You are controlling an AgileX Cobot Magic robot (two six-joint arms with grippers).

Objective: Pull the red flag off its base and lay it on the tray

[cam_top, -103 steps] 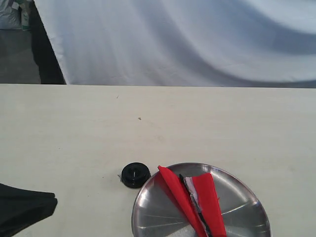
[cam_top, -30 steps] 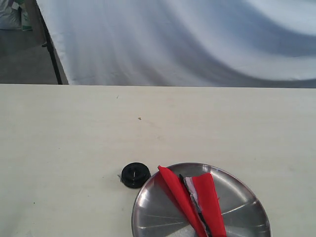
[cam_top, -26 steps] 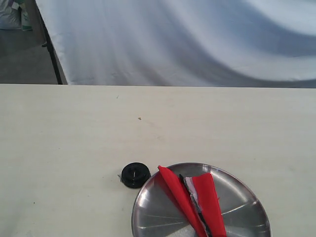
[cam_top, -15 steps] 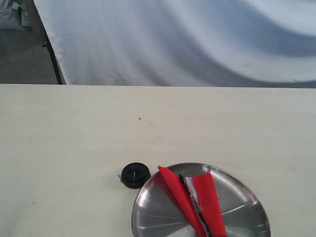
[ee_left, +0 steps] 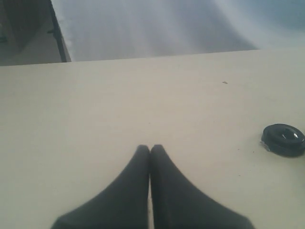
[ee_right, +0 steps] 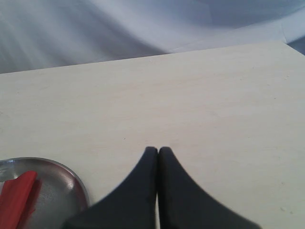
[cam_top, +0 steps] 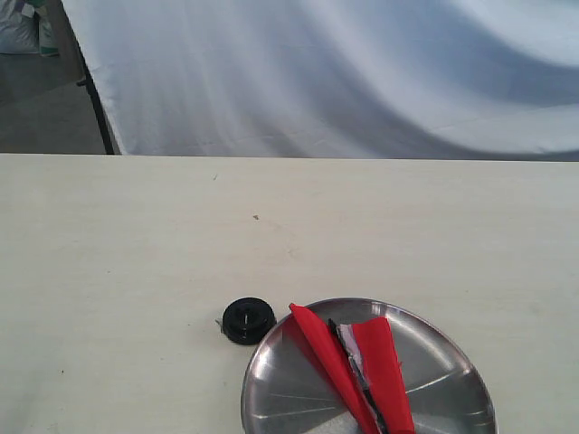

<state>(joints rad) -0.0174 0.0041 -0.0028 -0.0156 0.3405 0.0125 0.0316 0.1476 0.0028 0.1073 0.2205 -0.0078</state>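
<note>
The red flag (cam_top: 357, 366) lies flat on the steel tray (cam_top: 452, 380) at the table's near edge, its black pole running along the cloth. A corner of the flag (ee_right: 14, 198) and the tray's rim (ee_right: 78, 183) show in the right wrist view. The black round base (cam_top: 248, 320) sits on the table just left of the tray, with nothing in its hole; it is also in the left wrist view (ee_left: 283, 139). Neither gripper appears in the exterior view. My left gripper (ee_left: 150, 149) is shut and holds nothing. My right gripper (ee_right: 158, 150) is likewise shut, with nothing between its fingers.
The pale table top (cam_top: 289, 226) stretches wide behind the tray. A white cloth backdrop (cam_top: 344, 72) hangs beyond the far edge, with a black stand leg (cam_top: 95, 99) at the back left.
The dark left arm, at the lower left edge 3.4 s ago, has gone from the exterior view. Flag, tray and base have not moved.
</note>
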